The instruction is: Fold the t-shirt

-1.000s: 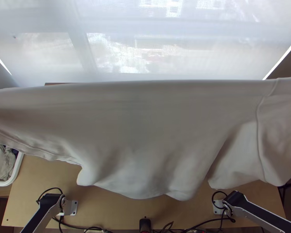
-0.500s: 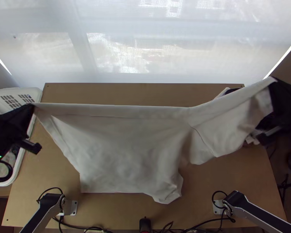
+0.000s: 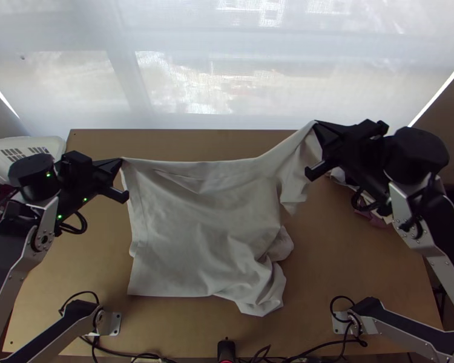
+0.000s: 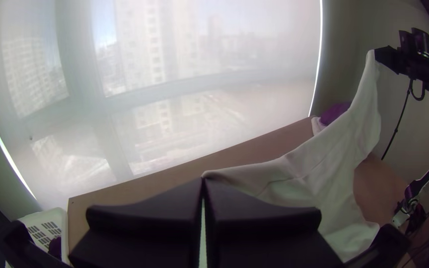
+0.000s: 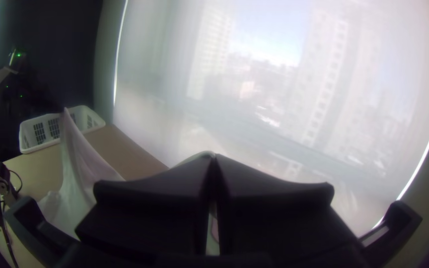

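The pale grey-white t-shirt (image 3: 203, 224) hangs stretched between both grippers, its lower part bunched on the table toward the near edge. My left gripper (image 3: 121, 161) is shut on its upper left corner in the top view. My right gripper (image 3: 316, 123), higher up the picture, is shut on the other end, which looks like a sleeve. In the left wrist view the left gripper (image 4: 203, 181) has its fingertips together on the shirt (image 4: 323, 173). In the right wrist view the right gripper (image 5: 214, 156) pinches fabric, and the shirt (image 5: 83, 168) slopes down across the table.
A white basket (image 3: 27, 145) stands at the table's left edge. Other clothes, one of them purple (image 4: 334, 113), lie at the table's right side. The wooden table (image 3: 360, 266) shows bare to the right of the shirt. Cables run along the near edge.
The shirt has come down from high in front of the camera and its lower part rests on the table. Both grippers have come into view and moved inward, still holding it.
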Controlling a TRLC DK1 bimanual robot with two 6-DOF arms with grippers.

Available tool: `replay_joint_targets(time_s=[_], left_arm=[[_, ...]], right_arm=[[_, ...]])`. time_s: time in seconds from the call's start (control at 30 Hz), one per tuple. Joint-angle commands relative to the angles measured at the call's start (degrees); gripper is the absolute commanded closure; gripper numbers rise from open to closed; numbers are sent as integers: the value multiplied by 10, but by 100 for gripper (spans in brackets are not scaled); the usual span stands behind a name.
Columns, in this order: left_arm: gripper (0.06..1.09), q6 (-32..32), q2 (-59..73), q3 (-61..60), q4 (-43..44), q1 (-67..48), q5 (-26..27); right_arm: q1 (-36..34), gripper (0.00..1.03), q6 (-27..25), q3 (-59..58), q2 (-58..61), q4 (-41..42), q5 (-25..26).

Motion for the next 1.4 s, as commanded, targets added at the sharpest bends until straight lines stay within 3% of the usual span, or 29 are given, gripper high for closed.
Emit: replay_joint_targets(time_s=[0.0, 0.23, 0.6, 0.97, 1.37], left_arm=[[105, -1, 106, -49, 116, 21, -18], [105, 6, 219, -42, 216, 73, -29], [105, 6, 379, 14, 313, 111, -53], [105, 10, 545, 146, 337, 99, -89], [105, 24, 662, 241, 340, 99, -120]], right_arm=[[-62, 100, 4, -32, 114, 106, -30], [-93, 100, 4, 26, 259, 167, -35], [-108, 100, 2, 180, 463, 170, -35], [-121, 100, -15, 344, 612, 130, -36], [-127, 100, -15, 444, 701, 109, -31]])
